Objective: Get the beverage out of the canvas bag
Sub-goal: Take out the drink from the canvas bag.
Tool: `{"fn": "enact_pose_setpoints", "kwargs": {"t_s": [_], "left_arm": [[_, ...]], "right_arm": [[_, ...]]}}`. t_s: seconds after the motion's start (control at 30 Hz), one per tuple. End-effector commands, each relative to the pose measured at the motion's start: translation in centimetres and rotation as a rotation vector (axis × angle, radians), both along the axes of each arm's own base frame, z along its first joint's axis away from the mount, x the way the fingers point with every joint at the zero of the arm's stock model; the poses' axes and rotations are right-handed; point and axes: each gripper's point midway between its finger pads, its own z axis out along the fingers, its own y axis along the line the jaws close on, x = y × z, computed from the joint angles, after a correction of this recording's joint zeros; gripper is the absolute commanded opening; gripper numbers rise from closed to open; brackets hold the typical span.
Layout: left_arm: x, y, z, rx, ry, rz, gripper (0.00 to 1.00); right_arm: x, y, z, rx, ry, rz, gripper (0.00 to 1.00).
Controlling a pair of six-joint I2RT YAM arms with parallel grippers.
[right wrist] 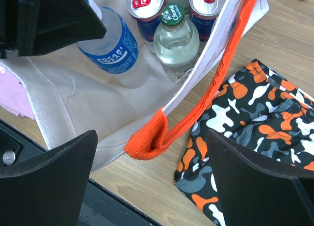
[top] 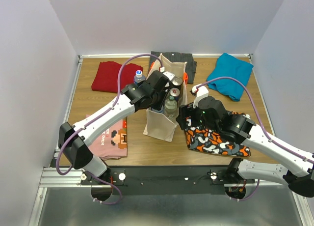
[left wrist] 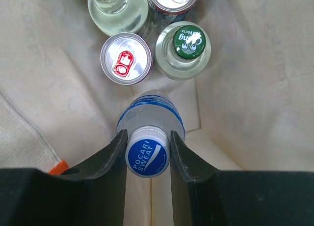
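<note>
Beige canvas bag point(top: 160, 126), boxy with soft woven walls, stands mid tabletop point(top: 147, 150) btwn the arms. Inside, at near end: clear plastic bottle point(left wrist: 152, 113) w/ blue label & blue-white cap. Farther in are a silver-top can point(left wrist: 126, 59) w/ red tab, a green-capped clear bottle point(left wrist: 184, 49) & more cans/bottles behind. Plastic bottle's cap is pinched by left gripper point(left wrist: 148, 137). The right gripper point(right wrist: 152, 137) is spread wide over bag's knitted orange strap point(right wrist: 206, 98), next to camo cloth point(right wrist: 255, 123).

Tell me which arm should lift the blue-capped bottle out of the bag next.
Left. The left claw is shut on the bottle at its cap, inside the bag, ready to lift. The right claw hangs open over the bag's orange strap, holding nothing.
</note>
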Motion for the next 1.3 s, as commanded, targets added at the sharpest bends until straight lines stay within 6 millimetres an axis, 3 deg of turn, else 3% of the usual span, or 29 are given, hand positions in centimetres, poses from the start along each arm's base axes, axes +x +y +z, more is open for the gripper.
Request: {"fn": "enact_pose_setpoints", "kwargs": {"t_s": [0.0,0.57,1.27], "left_arm": [[0.7,0.0,4.0,-0.036,-0.083,-0.003,0.00],[1.0,0.6,6.4,-0.031,-0.124,0.011,0.00],[0.4,0.6,11.1,-0.104,-0.170,-0.007,0.00]], "right_arm": [[-0.2,-1.0,-0.5,-0.041,0.001,-0.020,1.00],[-0.2,-1.1,-0.1,-0.031,-0.011,-0.025,1.00],[0.3,-2.0,0.9,-0.026,-0.041,-0.075,1.00]]}}
